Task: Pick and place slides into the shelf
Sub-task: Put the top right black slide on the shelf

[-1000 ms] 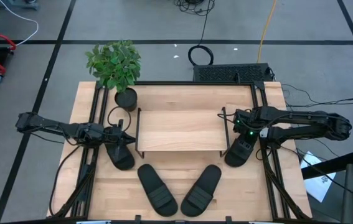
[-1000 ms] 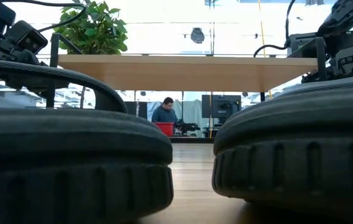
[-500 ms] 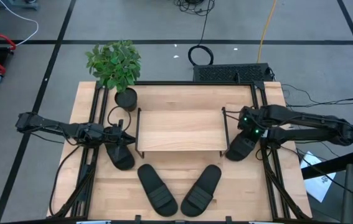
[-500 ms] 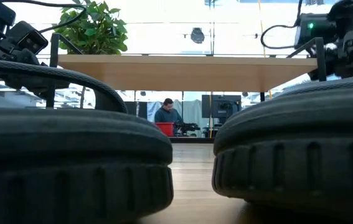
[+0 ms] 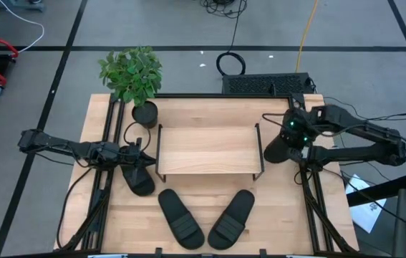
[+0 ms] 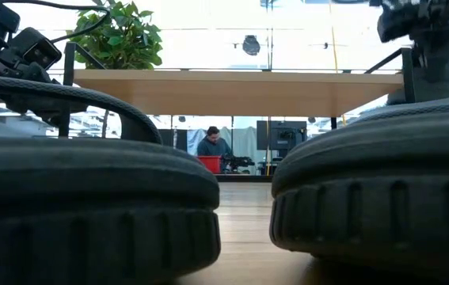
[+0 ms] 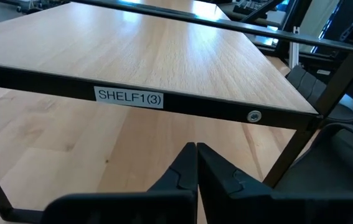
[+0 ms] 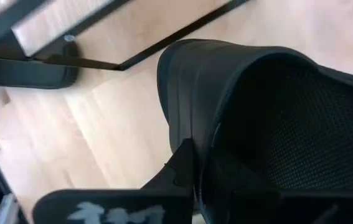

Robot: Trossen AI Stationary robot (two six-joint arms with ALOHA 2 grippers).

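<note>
In the high view, find the shelf [image 5: 206, 149] at the centre of the frame, standing on the wooden tabletop [image 5: 203, 222]. Its light top board is bare.

Locate the right gripper [image 5: 288, 137] at centre right, just beside the shelf's right end. Its fingers are closed on the strap edge of one slide [image 5: 277, 149]; the right wrist view shows this slide [image 8: 269, 124] hanging clamped between them, clear of the tabletop.

Locate the left gripper [image 5: 142, 159] at centre left, just beside the shelf's left end. Its fingers [image 7: 192, 171] are pressed together, and they sit empty in the air near a second slide [image 5: 139, 180] lying on the tabletop. Its strap is not pinched.

Two more slides lie on the tabletop below the shelf in the frame: one at lower centre left [image 5: 180, 216], one at lower centre right [image 5: 233, 217], their toes close together.

A potted plant [image 5: 132, 74] stands at the tabletop's upper left corner.
</note>
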